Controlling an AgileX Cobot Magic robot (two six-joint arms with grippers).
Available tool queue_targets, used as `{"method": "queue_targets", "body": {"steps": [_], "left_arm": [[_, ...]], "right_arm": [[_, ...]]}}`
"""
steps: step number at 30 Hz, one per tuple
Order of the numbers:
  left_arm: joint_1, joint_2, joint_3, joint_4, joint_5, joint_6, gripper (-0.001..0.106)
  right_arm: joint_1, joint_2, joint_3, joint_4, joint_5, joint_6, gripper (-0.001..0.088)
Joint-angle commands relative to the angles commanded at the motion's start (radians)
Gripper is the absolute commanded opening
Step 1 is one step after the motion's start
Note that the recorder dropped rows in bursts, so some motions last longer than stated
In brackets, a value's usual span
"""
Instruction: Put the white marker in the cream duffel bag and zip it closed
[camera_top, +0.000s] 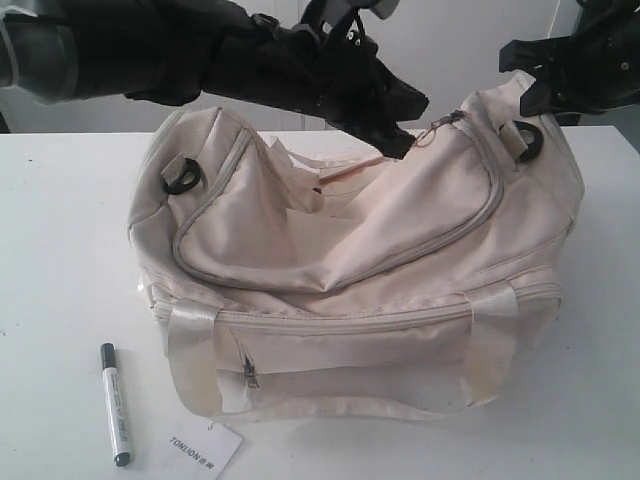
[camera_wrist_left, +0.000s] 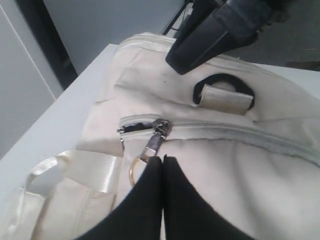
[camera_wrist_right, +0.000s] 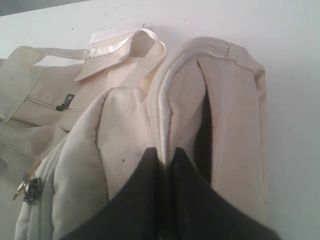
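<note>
Cream fabric of the bag (camera_top: 340, 250) fills the middle of the exterior view, slumped on the table (camera_top: 60, 250). The marker (camera_top: 115, 405) is seen outside it, flat on the table at seven o'clock from the bag, just beside a tag (camera_top: 205, 450). It has a white barrel, a black cap and dark print. The left gripper (camera_top: 403, 147) is stretched across to the bag's one o'clock, and the right gripper (camera_top: 535, 98) is set at two o'clock.

In the left wrist view the left gripper (camera_wrist_left: 162, 167) is seen shut beside the pull (camera_wrist_left: 154, 145) that hangs from the slider (camera_wrist_left: 161, 126). The pull is thin and not held.

In the right wrist view the right gripper (camera_wrist_right: 166, 159) is clamped on a fold of the bag's end. Should that pinch slip, the bag would be unanchored, and the marker could be swept aside by it.
</note>
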Motion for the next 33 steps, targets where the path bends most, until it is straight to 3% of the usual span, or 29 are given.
{"method": "queue_targets", "body": {"steps": [5, 8, 27, 33], "left_arm": [[-0.005, 0.006, 0.000, 0.002, 0.019, 0.100, 0.043], [-0.012, 0.019, 0.000, 0.005, 0.017, 0.118, 0.053], [-0.012, 0.111, -0.002, 0.005, -0.153, 0.118, 0.054], [-0.016, 0.123, -0.014, -0.018, -0.155, 0.118, 0.054]], "right_arm": [[0.000, 0.000, 0.000, 0.000, -0.005, 0.000, 0.0000], [0.000, 0.000, 0.000, 0.000, -0.005, 0.000, 0.0000], [0.000, 0.000, 0.000, 0.000, -0.007, 0.000, 0.0000], [0.000, 0.000, 0.000, 0.000, -0.007, 0.000, 0.0000]]}}
